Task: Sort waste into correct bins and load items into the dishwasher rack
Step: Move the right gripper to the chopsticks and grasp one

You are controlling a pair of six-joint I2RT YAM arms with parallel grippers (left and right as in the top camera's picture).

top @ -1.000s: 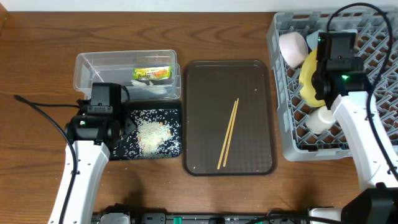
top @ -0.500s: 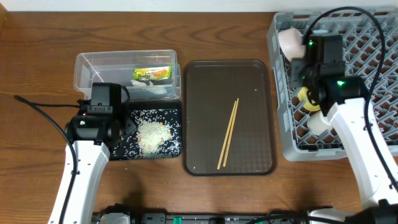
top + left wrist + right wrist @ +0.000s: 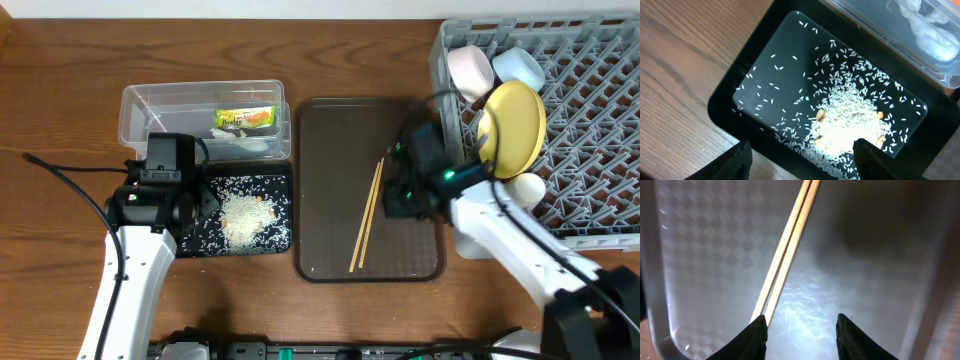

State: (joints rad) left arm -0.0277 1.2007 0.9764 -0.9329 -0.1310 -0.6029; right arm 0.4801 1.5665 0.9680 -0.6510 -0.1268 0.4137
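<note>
Two wooden chopsticks (image 3: pixel 366 214) lie on the brown serving tray (image 3: pixel 330 130). My right gripper (image 3: pixel 400 192) is open and low over the tray, just right of them; in the right wrist view the chopsticks (image 3: pixel 787 250) run past the left finger of the gripper (image 3: pixel 801 325). The yellow plate (image 3: pixel 515 128), pink bowl (image 3: pixel 470 72), blue bowl (image 3: pixel 518 68) and white cup (image 3: pixel 527 188) sit in the grey rack (image 3: pixel 600 150). The clear tub (image 3: pixel 200 90) holds the green wrapper (image 3: pixel 245 118) and white paper (image 3: pixel 250 143). Rice (image 3: pixel 243 215) lies in the black tray (image 3: pixel 280 245). My left gripper (image 3: pixel 801 150) is open and empty over the tray's left edge.
The rack's left wall stands right beside the brown tray's right edge. The tub and black tray touch each other left of the brown tray. A black cable (image 3: pixel 70 175) trails across the table at the far left.
My right arm has left the rack and swung left and down over the brown tray. The yellow plate now stands on edge in the rack, let go. The left arm has not moved.
</note>
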